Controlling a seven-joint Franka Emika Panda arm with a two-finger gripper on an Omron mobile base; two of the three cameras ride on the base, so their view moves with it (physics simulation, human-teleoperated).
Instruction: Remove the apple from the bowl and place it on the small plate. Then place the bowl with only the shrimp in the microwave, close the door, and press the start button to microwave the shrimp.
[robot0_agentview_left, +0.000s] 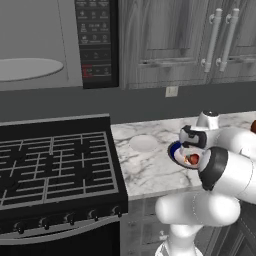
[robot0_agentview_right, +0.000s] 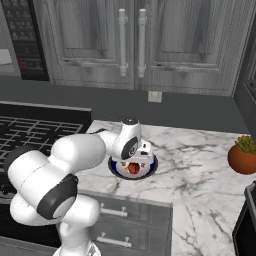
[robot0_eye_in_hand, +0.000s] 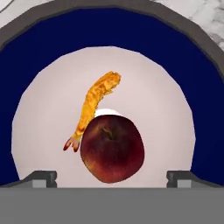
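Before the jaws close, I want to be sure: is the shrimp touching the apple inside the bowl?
Cannot tell. In the hand view the shrimp and the apple overlap at its tail in the bowl, but overlap alone shows neither contact nor gap.

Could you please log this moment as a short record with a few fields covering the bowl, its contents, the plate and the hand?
bowl: on the marble counter, under the hand; bowl
apple: in the bowl, between the fingertips; apple
shrimp: in the bowl, beside the apple; shrimp
small plate: bare, on the counter left of the bowl; small plate
hand: low over the bowl, fingers apart; hand
microwave: open above the stove; microwave
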